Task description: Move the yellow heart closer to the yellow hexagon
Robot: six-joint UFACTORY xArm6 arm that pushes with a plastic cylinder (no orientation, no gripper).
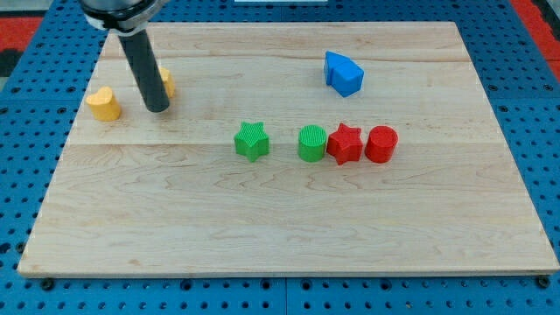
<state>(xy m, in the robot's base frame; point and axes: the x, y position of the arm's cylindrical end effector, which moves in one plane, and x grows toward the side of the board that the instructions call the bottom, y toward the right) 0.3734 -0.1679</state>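
Note:
The yellow heart (103, 103) lies near the board's left edge, in the upper left. The yellow hexagon (166, 82) is to its right and mostly hidden behind the dark rod. My tip (157, 108) rests on the board between the two, just below the hexagon and a short way right of the heart. It does not touch the heart.
A blue block (343, 73) sits at the upper right. A green star (252, 141), a green cylinder (312, 143), a red star (345, 143) and a red cylinder (381, 144) form a row across the middle. The wooden board (280, 245) lies on a blue pegboard.

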